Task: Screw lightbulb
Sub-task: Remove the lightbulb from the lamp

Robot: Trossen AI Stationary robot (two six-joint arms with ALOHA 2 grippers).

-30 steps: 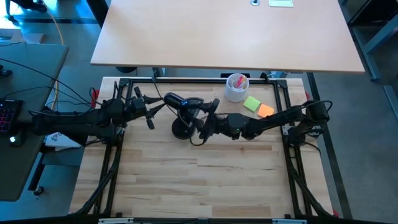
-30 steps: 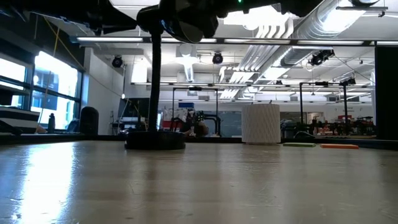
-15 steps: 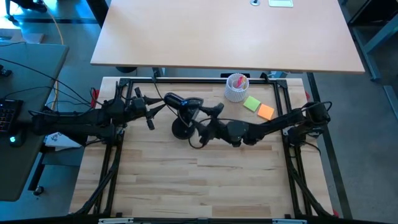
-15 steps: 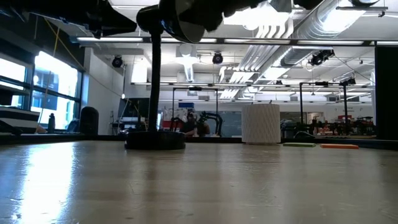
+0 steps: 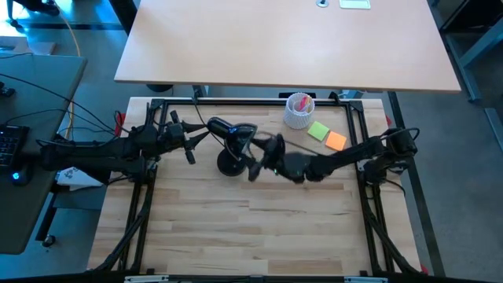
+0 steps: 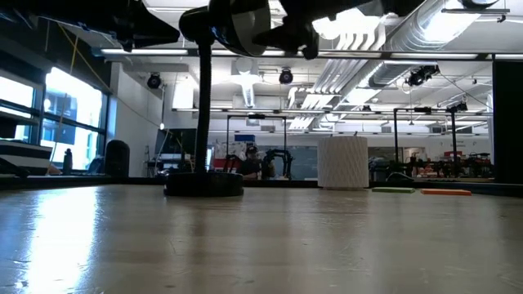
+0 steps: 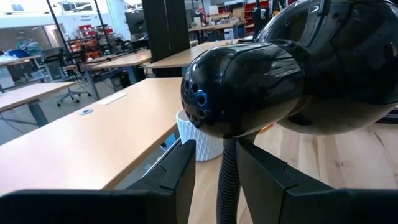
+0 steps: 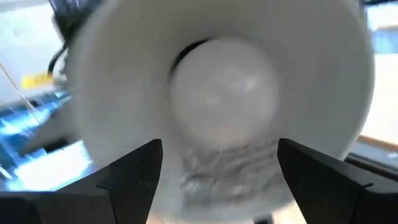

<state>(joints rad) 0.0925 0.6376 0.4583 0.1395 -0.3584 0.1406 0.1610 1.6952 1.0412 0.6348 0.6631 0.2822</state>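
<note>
The black desk lamp stands on its round base [image 5: 229, 163] at the table's far middle. Its cone shade [image 5: 240, 132] opens toward the right. My left gripper [image 5: 203, 135] is at the lamp's neck [image 7: 227, 168], just under the shade [image 7: 280, 81], partly open and not holding it. My right gripper [image 5: 255, 156] is at the shade's mouth, shut on the white lightbulb [image 8: 224, 93]. The bulb sits inside the shade's white inner wall [image 8: 323, 74]. A silvery ribbed patch [image 8: 224, 167] shows under the bulb. In the low view the bulb [image 6: 260, 18] shows at the shade's opening. My left gripper has its two fingertips just short of the lamp's thin neck [image 7: 225, 186], just below the shade's back. The fingers come level from the table's left and end just short of the neck. The lamp stands upright on its base [image 6: 203, 184]. My right gripper pinches the bulb's white rounded part [image 8: 180, 127] between its two fingers [image 8: 134, 174], one on each side. The fingers come roughly level from the table's right. The bulb is clear of the table, inside the shade's mouth; whether its base is in the socket is hidden.
A white ribbed cup [image 5: 299, 110] stands behind the lamp toward the far edge and also shows in the low view [image 6: 341, 162]. A green note [image 5: 318, 130] and an orange note [image 5: 335, 141] lie to its right. The near half of the wooden table [image 5: 251, 228] is bare.
My right gripper has turned and gone down a little at the lamp's shade. The white bulb now shows in the shade's mouth in the low view.
</note>
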